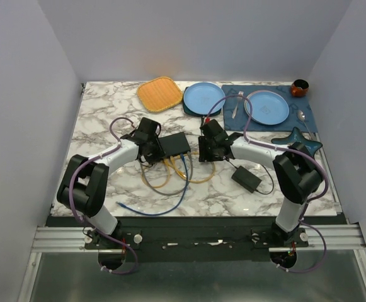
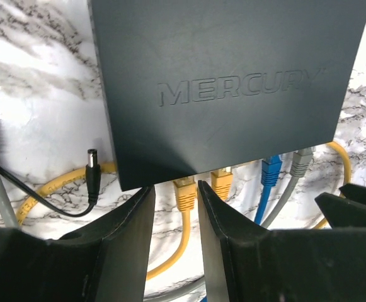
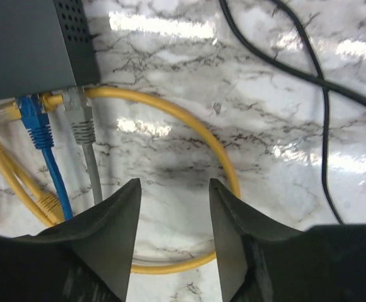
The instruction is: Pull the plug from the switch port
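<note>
The switch (image 1: 174, 145) (image 2: 233, 88) (image 3: 25, 38) is a flat black box on the marble, its ports facing the arms. Yellow, blue (image 2: 269, 171) and grey (image 3: 80, 123) plugs line its near edge. My left gripper (image 2: 176, 187) (image 1: 156, 148) is open, its fingers straddling one yellow plug (image 2: 186, 192) that sits in a port, with a gap on the left side. My right gripper (image 3: 174, 182) (image 1: 205, 153) is open over bare marble, right of the grey plug, holding nothing. A black barrel plug (image 2: 92, 165) lies loose left of the switch.
Yellow cable loops (image 3: 189, 119) and a blue cable (image 1: 170, 204) lie before the switch. A black power brick (image 1: 246, 178) sits right of them. At the back are an orange mat (image 1: 160, 94), two blue plates (image 1: 203, 98) (image 1: 267, 107), cutlery, a brown cup (image 1: 300, 87) and a star dish (image 1: 298, 141).
</note>
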`<action>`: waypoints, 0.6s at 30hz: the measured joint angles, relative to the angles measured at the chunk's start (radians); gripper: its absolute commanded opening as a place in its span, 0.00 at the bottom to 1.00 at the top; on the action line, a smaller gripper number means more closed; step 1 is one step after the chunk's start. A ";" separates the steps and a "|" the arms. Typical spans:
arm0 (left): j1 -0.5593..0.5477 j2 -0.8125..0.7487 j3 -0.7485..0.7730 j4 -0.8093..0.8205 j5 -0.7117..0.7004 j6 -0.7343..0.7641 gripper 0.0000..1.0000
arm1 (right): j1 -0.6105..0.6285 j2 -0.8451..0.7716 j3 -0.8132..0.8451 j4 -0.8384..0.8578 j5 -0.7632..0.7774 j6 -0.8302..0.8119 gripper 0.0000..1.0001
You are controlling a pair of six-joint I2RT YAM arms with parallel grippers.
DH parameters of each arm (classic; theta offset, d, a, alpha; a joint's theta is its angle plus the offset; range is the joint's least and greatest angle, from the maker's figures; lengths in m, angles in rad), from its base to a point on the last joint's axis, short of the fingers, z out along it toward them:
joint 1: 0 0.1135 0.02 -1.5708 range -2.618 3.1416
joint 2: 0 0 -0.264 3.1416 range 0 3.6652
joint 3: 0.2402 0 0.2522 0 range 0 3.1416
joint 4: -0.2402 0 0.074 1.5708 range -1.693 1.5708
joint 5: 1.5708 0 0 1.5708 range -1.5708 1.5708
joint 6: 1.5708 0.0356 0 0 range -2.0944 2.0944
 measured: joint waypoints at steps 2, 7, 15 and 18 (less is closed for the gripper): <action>0.000 0.003 0.008 -0.003 0.001 0.007 0.44 | 0.000 0.014 0.029 -0.011 0.027 -0.006 0.59; 0.003 0.003 0.011 -0.008 0.002 0.019 0.45 | 0.000 0.034 0.067 -0.038 0.106 -0.027 0.59; 0.019 0.028 0.011 -0.007 0.039 0.033 0.45 | 0.000 0.094 0.086 -0.071 0.147 -0.055 0.34; 0.021 0.036 0.011 -0.007 0.053 0.034 0.45 | 0.000 0.093 0.084 -0.069 0.140 -0.055 0.16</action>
